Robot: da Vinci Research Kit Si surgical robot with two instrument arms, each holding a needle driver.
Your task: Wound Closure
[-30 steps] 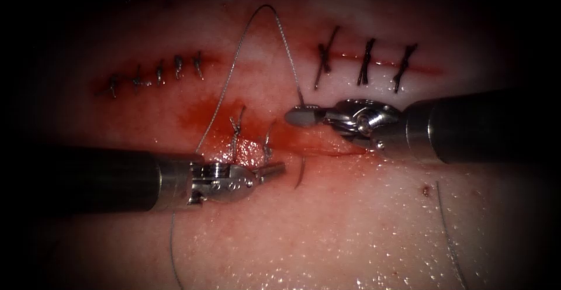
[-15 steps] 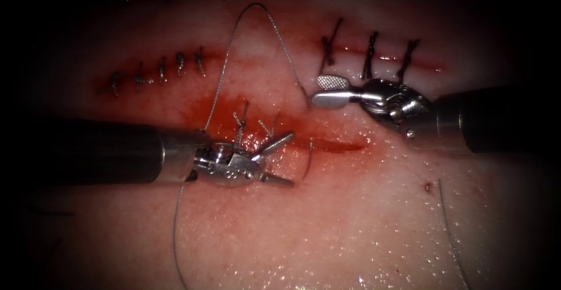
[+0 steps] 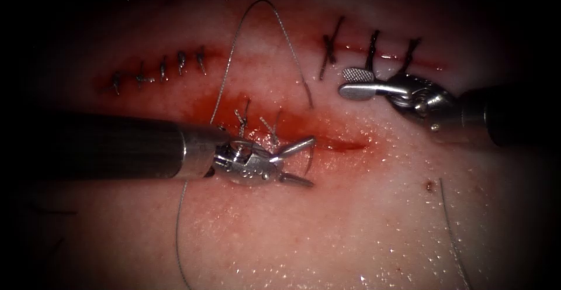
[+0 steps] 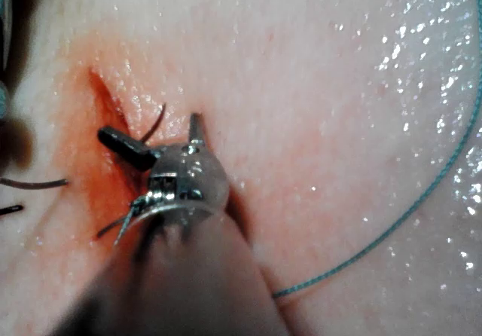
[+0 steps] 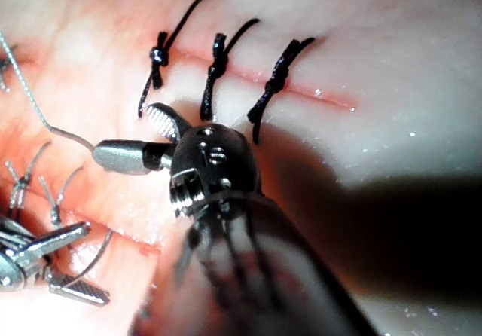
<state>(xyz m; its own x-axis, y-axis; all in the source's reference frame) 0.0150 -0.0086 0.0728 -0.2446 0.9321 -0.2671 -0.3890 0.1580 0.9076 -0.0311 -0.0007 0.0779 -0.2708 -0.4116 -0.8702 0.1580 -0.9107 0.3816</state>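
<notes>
Looking at the cut: we see the open stretch of the cut running across the tissue, with red fluid spread around its left part.
Left tool: we find the left tool lying over the cut, its jaws spread wide and holding nothing; one jaw sits above the needle and one below it. In the left wrist view the left tool shows the same open jaws on either side of the needle.
Needle: we see the needle standing in the tissue at the cut, a short arc of it rising between the left tool's open jaws, free of both tools. In the right wrist view the needle curves between those jaws.
Right tool: we see the right tool above the cut and to its right, just beside the finished stitches, jaws parted and empty. The right wrist view shows the right tool with its jaws apart.
Thread: we follow the thread from near the needle up in a tall loop, then down past the left tool's shaft. Its end lies near the right tool, and we cannot tell if they touch.
Earlier stitches: we note knots on the cut's left part.
</notes>
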